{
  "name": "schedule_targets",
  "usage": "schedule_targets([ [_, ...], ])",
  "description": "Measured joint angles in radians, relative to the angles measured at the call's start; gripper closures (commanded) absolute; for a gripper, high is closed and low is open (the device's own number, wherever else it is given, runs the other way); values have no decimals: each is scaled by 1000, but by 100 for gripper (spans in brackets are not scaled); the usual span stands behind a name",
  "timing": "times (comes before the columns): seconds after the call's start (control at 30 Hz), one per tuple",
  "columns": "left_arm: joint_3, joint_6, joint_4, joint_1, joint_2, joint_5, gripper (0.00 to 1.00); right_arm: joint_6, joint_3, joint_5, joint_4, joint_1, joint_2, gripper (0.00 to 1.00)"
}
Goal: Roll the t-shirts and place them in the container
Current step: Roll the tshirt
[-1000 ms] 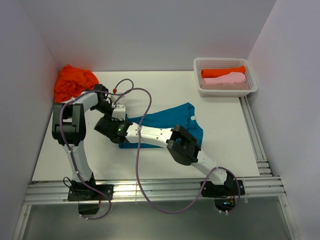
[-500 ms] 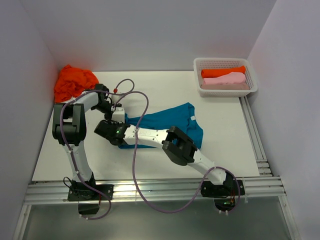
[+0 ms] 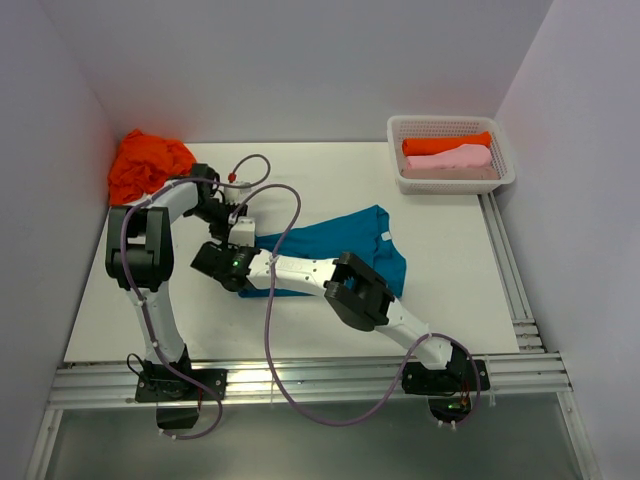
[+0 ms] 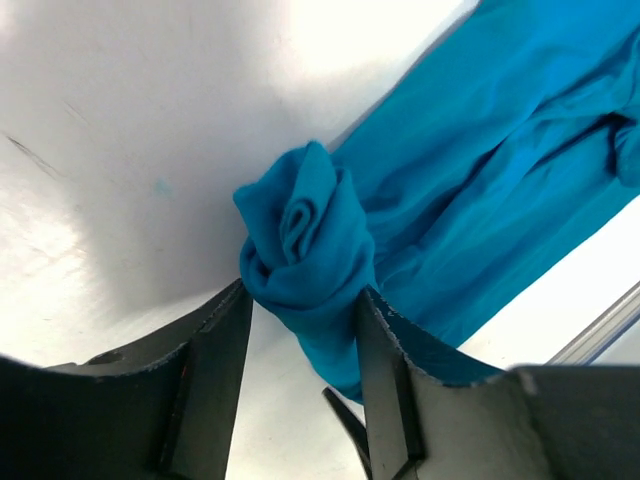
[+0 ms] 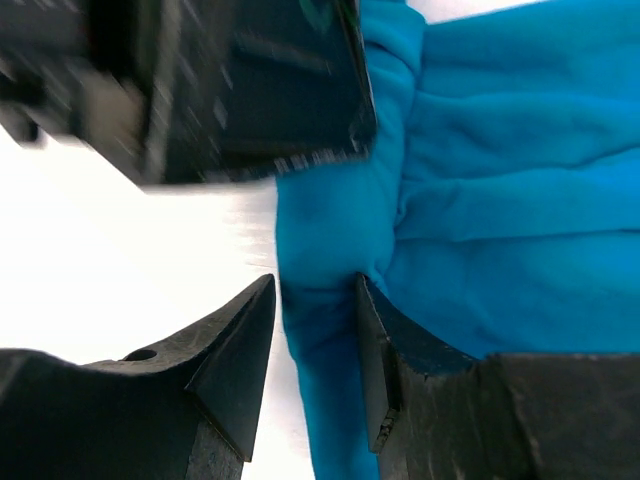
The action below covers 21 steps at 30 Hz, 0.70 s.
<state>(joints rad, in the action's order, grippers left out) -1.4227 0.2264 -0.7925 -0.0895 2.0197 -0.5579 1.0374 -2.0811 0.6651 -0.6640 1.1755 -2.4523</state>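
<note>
A teal-blue t-shirt (image 3: 345, 245) lies mid-table, its left end wound into a small roll (image 4: 300, 240). My left gripper (image 4: 303, 292) stands open at that end, and the roll sits loosely between its fingertips. My right gripper (image 5: 315, 282) is open right beside it, straddling the rolled edge (image 5: 320, 230); the cloth touches its right finger and there is a gap at the left one. From above, the left gripper (image 3: 238, 228) and the right gripper (image 3: 222, 262) meet at the shirt's left end. An orange t-shirt (image 3: 148, 165) lies crumpled at the back left.
A white lattice basket (image 3: 400, 182) at the back right holds a rolled orange shirt (image 3: 445, 143) and a rolled pink one (image 3: 455, 158). Walls close in on the left, back and right. A metal rail (image 3: 505, 270) runs along the table's right edge.
My left gripper's jaws have spread apart and loosened their hold on the teal roll. The right arm's elbow has shifted slightly to the left; its jaws have stayed the same.
</note>
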Motion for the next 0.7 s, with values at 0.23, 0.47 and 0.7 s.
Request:
schedule_targets([
  [0.23,-107,1,-15,7,7,4,46,17,-3,0,-45,0,-10,54],
  [0.47,-247,8,-45,45,20,-2,45,16,-28,-9,-72,-4,-24,62],
  [0.7,-284,41,-97,84,24,-42,45,-20,111,-112,66,-36,45,82],
])
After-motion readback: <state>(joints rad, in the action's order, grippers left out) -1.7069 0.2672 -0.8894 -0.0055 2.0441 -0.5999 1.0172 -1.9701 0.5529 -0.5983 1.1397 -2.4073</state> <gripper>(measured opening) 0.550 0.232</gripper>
